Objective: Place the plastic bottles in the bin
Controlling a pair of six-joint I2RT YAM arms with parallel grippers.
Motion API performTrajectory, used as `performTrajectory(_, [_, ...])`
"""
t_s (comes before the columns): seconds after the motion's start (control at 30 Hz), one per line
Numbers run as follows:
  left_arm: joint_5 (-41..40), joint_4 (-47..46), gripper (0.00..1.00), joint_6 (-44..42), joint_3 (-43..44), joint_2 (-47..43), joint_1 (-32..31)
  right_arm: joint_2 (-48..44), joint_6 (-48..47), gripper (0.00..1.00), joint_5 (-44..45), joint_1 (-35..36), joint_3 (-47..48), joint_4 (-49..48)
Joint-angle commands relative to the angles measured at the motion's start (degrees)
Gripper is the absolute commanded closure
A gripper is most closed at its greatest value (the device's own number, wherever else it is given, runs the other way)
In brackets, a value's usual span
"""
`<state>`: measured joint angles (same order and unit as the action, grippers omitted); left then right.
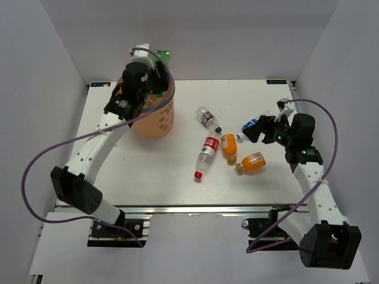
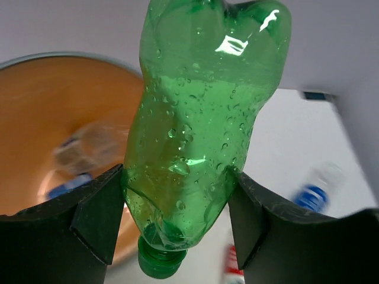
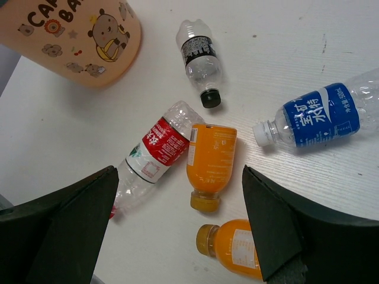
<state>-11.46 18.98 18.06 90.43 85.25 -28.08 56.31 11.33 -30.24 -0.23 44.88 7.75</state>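
The green bottle (image 2: 201, 136) hangs cap-down, pinched at the waist by my left claw (image 2: 177, 222) over the bin (image 2: 59, 57) rim, lined up to drop, while my right claw (image 3: 177, 195) gapes wide and empty above an orange bottle (image 3: 210, 160).

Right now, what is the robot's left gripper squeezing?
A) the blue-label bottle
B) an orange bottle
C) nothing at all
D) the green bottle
D: in the left wrist view the left gripper has a finger pressed on each side of the green bottle, next to the orange bin.
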Motion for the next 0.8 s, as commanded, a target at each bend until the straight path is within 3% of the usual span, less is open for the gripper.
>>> performTrajectory(0.0, [1.51,6.15,0.54,4.43,2.20,4.65,9.52,-0.59,-0.44,0.11,-0.17,0.14,0.12,-1.86])
performTrajectory(0.07, [3.55,6.50,0.47,4.09,3.78,6.85,11.19,-0.68,-0.43,0.11,0.35,0.14,0.29,-1.51])
performTrajectory(0.1, [3.38,7.03,0.40,3.91,4.39,7.38,11.46,-0.77,-0.43,0.11,0.36,0.14,0.21,-1.42])
performTrajectory(0.13, [3.03,7.47,0.25,3.56,4.92,7.82,11.55,-0.77,-0.52,0.11,0.10,0.14,0.20,-1.42])
performTrajectory(0.23, [1.62,9.23,0.03,3.29,7.04,8.27,11.64,-0.85,-0.52,0.11,0.00,0.14,0.29,-1.07])
performTrajectory(0.3, [1.88,8.53,0.02,2.51,6.51,6.77,11.55,-1.12,-0.44,0.11,0.53,0.14,0.29,-0.98])
performTrajectory(0.47, [14.25,4.84,0.02,2.50,0.19,1.15,11.20,-1.03,0.27,0.11,1.58,0.14,-0.15,-1.86])
performTrajectory(0.53, [13.58,4.40,0.02,3.55,-2.96,-1.57,10.15,-0.42,0.97,0.11,3.68,0.14,0.38,-0.99])
performTrajectory(0.77, [7.68,2.82,0.02,2.06,-12.02,-5.10,-5.56,0.47,3.43,0.11,10.10,0.14,0.56,1.22])
